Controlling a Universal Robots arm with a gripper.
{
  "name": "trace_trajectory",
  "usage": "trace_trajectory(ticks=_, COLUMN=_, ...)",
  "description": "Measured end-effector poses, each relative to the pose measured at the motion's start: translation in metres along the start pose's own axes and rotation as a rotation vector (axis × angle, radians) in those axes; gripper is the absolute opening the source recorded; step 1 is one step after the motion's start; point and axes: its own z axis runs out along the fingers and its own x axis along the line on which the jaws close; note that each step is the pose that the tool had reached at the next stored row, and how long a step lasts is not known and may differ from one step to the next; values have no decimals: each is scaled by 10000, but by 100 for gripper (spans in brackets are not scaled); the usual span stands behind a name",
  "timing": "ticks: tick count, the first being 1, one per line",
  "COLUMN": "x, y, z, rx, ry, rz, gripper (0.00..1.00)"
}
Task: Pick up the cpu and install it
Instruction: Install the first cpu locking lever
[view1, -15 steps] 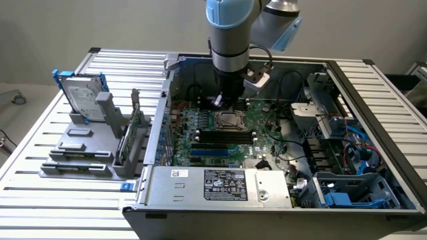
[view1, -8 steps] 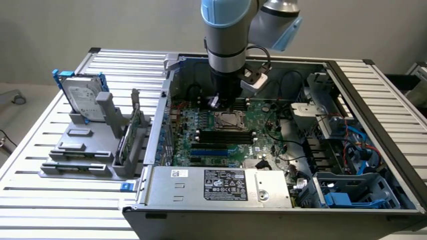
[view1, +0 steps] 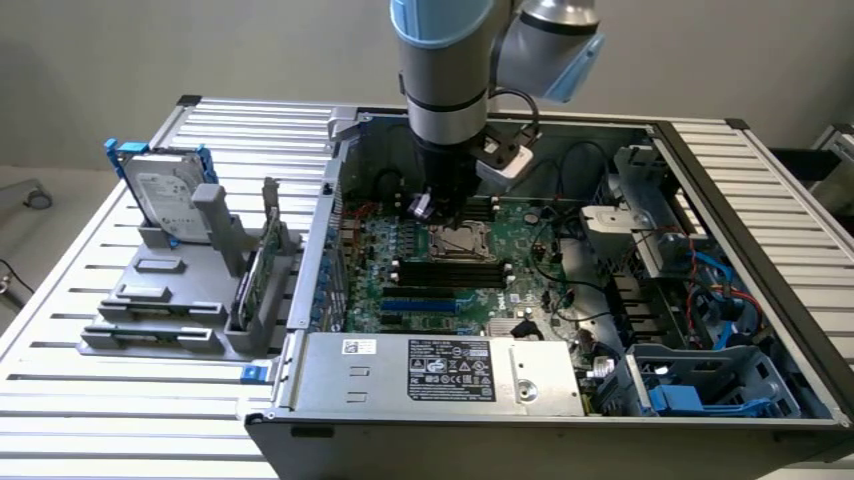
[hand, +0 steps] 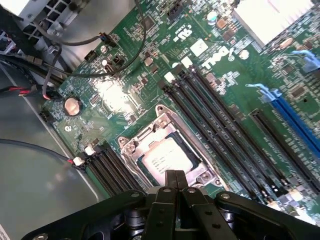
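Observation:
The cpu (hand: 166, 159), a small silvery square with faint print on top, lies flat inside the metal-framed socket (hand: 131, 145) on the green motherboard. My gripper (hand: 175, 183) hovers just above the socket's edge, and its two black fingers are pressed together with nothing visible between them. In the exterior view the arm reaches down into the open computer case, with the gripper (view1: 441, 212) right above the socket (view1: 462, 241) near the middle of the board.
Black memory slots (hand: 220, 120) and a blue slot (hand: 292, 117) run beside the socket. Cables (hand: 30, 75) lie near the case wall. A hard drive (view1: 167, 190) stands in a grey rack at the exterior view's left, outside the case (view1: 320, 250). The power supply (view1: 441, 370) sits in front.

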Motion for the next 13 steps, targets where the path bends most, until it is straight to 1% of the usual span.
trace_trajectory(ticks=8, x=-131, y=110, z=-212, rx=15, ry=-13, rz=10, gripper=11)
trace_trajectory(ticks=10, x=-164, y=133, z=-247, rx=27, ry=-25, rz=15, gripper=11)
trace_trajectory(ticks=13, x=-215, y=149, z=-263, rx=58, ry=-52, rz=35, gripper=11)
